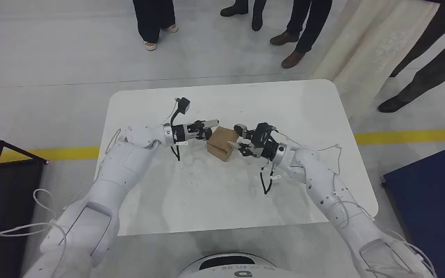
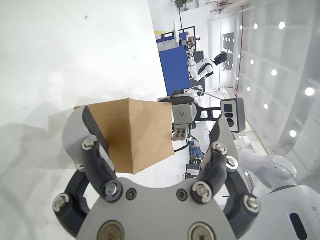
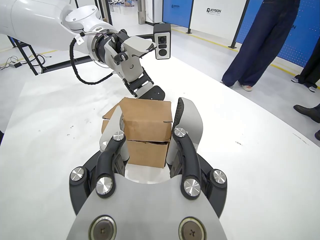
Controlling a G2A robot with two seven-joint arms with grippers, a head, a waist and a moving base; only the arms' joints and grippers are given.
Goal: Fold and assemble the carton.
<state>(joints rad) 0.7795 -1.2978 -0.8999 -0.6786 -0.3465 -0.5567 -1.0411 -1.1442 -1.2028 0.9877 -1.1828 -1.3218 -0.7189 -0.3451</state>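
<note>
I am seeing the brown carton (image 1: 223,142) (image 2: 135,136) (image 3: 147,131) sitting near the middle of the white table (image 1: 278,111), its end flaps folded shut toward my right gripper (image 1: 243,142) (image 3: 150,108). That gripper is straddling that end with a finger on each side, and it seems to be clamping the carton, though the contact on one side is hard to make out. My left gripper (image 1: 204,129) (image 2: 152,121) (image 3: 152,71) is sitting spread wide at the opposite side, one pad lying against the carton and the other standing clear of it.
</note>
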